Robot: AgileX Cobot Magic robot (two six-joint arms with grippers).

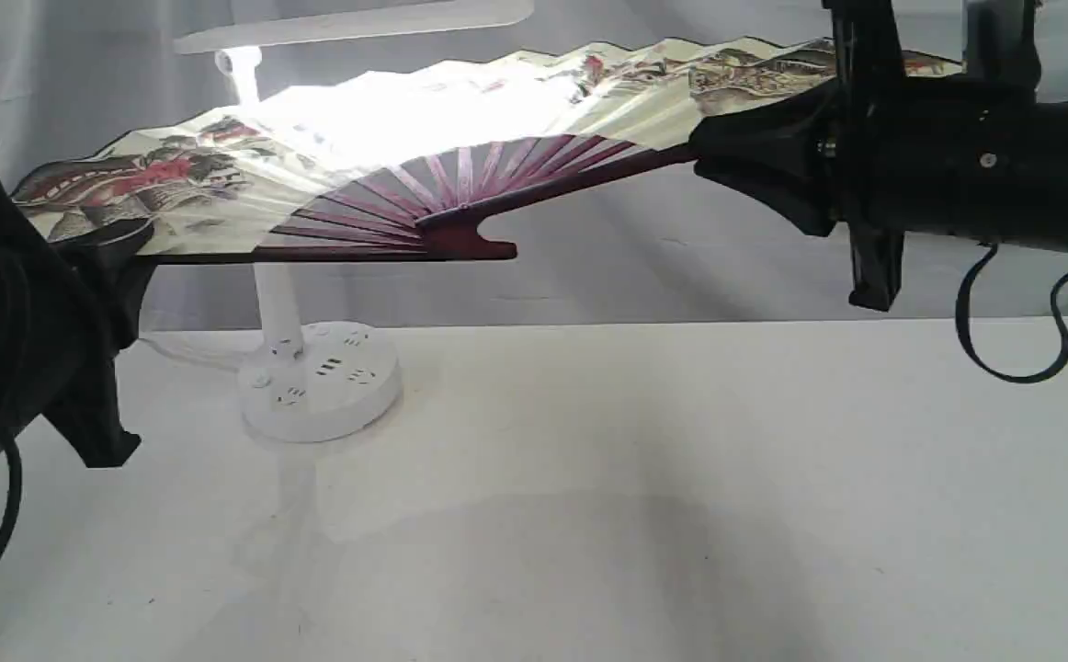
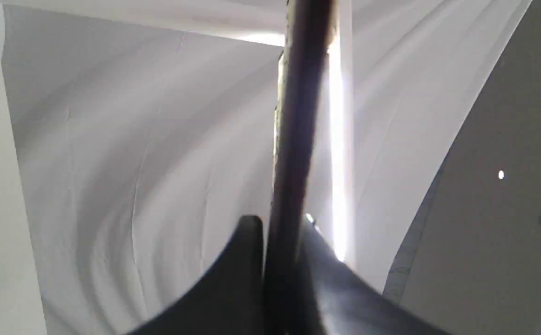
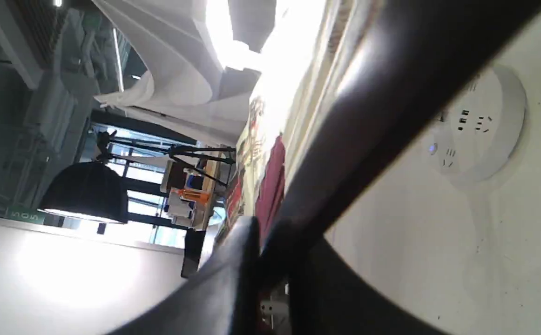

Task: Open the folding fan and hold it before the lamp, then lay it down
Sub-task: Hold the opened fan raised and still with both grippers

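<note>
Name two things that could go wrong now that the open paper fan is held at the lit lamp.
The cream pleated paper fan with maroon ribs hangs only by its end guards, one in the left gripper, one in the right gripper; pulling apart might tear it.
Lowering it might knock the white desk lamp standing behind it.

A white counter lies in front, plain except for a few small dark specks. Behind it hangs a pale grey cloth with soft folds. The right wrist view shows, farther in the room, a black studio light glowing near a dark tripod and a small green sign.
</note>
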